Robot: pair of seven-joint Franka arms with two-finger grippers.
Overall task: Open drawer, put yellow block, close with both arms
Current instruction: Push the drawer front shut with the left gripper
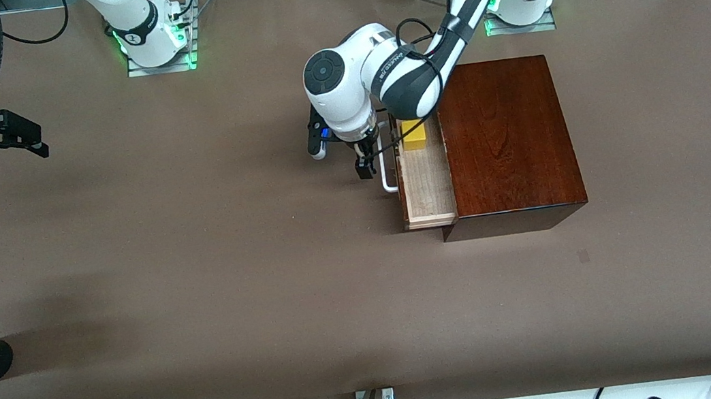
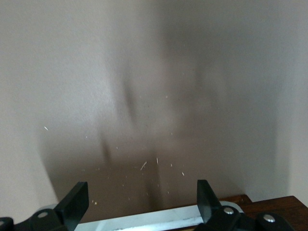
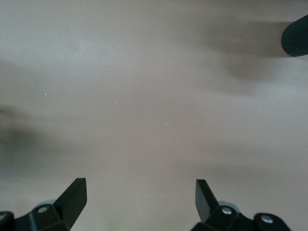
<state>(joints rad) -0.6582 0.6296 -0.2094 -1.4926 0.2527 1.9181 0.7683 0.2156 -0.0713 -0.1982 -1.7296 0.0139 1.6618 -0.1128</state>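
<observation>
**Block in the open drawer, left gripper at the handle**

The yellow block (image 1: 414,134) sits in the pulled-out drawer (image 1: 426,187) of the mahogany box (image 1: 505,138). The left gripper (image 1: 364,160), fingers spread, hangs just beside the white loop handle (image 1: 388,185); its arm overhangs the drawer's farther end. The right gripper (image 1: 11,138) waits, jaws spread, over the brown table (image 1: 201,281) at its own end.

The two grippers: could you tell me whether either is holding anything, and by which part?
Nothing is held. The left gripper hangs open beside the drawer's white handle; the right gripper waits open over bare table.
</observation>
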